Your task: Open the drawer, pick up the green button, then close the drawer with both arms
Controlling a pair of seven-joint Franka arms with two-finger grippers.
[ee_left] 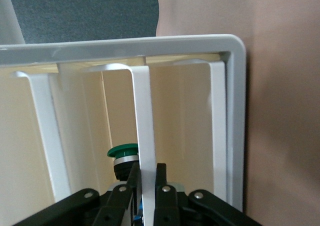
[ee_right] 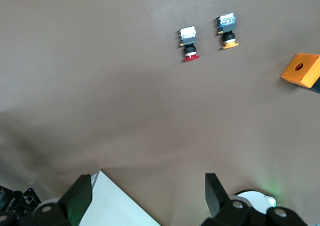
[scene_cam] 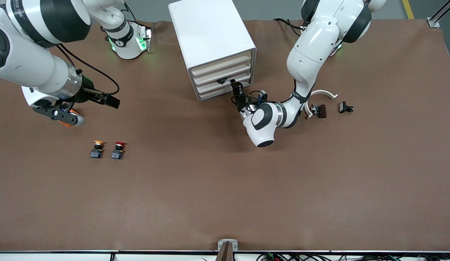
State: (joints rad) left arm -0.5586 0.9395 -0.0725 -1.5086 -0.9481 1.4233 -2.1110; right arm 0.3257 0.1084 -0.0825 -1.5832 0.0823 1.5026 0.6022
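Observation:
The white cabinet (scene_cam: pixel 210 40) stands at the table's middle, near the bases, with four cream drawers. My left gripper (scene_cam: pixel 236 88) is at the third drawer (scene_cam: pixel 219 86). In the left wrist view the left gripper (ee_left: pixel 146 168) is shut on the drawer's white front lip (ee_left: pixel 142 111). The green-capped button (ee_left: pixel 122 153) sits inside that drawer, right beside the fingers. The drawer front looks about level with the other fronts. My right gripper (ee_right: pixel 147 182) is open and empty, waiting above the table toward the right arm's end.
A yellow-capped button (scene_cam: pixel 98 149) and a red-capped button (scene_cam: pixel 118 150) stand side by side, nearer the front camera than the right gripper. An orange box (scene_cam: pixel 68 120) lies under the right hand. A white curved piece (scene_cam: pixel 321 93) and small black parts (scene_cam: pixel 318 110) lie toward the left arm's end.

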